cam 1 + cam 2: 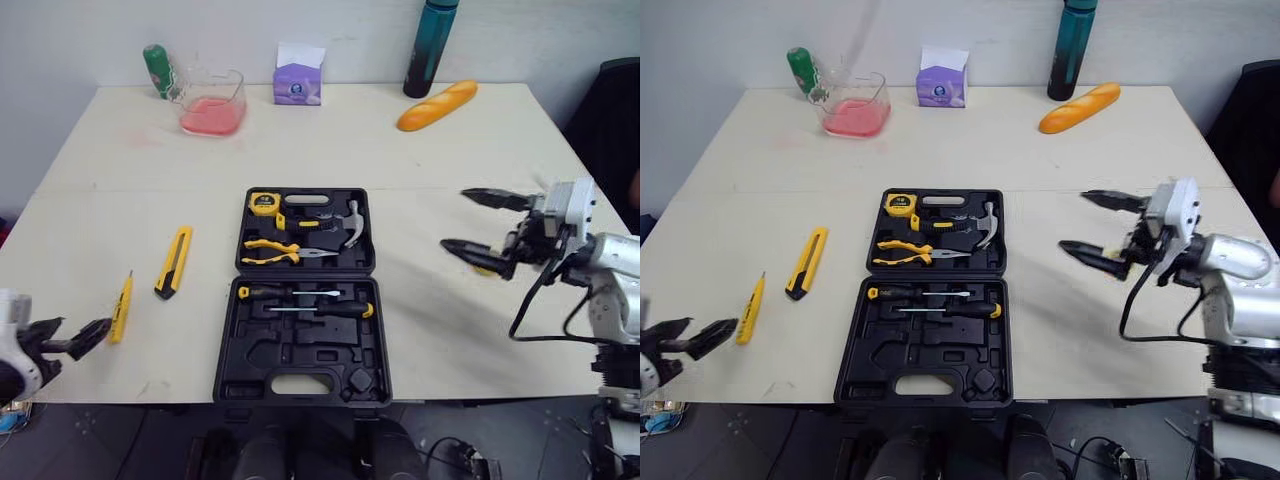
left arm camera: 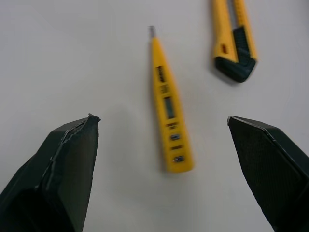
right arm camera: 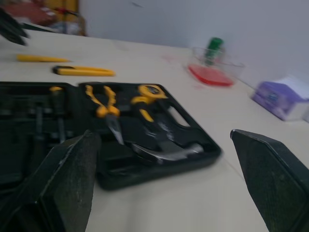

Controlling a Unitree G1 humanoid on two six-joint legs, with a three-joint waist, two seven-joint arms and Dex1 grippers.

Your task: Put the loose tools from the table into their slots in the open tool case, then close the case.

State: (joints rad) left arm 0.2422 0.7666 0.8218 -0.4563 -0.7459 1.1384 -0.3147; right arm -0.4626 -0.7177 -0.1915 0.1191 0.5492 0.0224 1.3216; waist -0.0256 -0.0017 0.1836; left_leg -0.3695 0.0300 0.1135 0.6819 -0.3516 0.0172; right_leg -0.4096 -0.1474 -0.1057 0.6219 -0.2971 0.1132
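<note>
The black tool case (image 1: 228, 340) lies open at the table's middle front, holding a tape measure (image 1: 264, 203), pliers (image 1: 283, 251), a hammer (image 1: 349, 226) and two screwdrivers (image 1: 315, 301). Left of it lie a yellow utility knife (image 1: 174, 261) and a yellow tester pen (image 1: 121, 306). My left gripper (image 1: 75, 332) is open at the table's front left, just short of the tester pen (image 2: 169, 111), with the knife (image 2: 234, 38) beyond. My right gripper (image 1: 455, 218) hangs open above the table, right of the case (image 3: 203, 150). A small yellow thing (image 1: 487, 268) shows by its lower finger.
Along the far edge stand a green bottle (image 1: 158, 70), a glass jug of pink liquid (image 1: 213, 103), a purple tissue box (image 1: 299, 80), a teal bottle (image 1: 430, 48) and a bread loaf (image 1: 437, 105). A dark chair (image 1: 612, 120) is at the far right.
</note>
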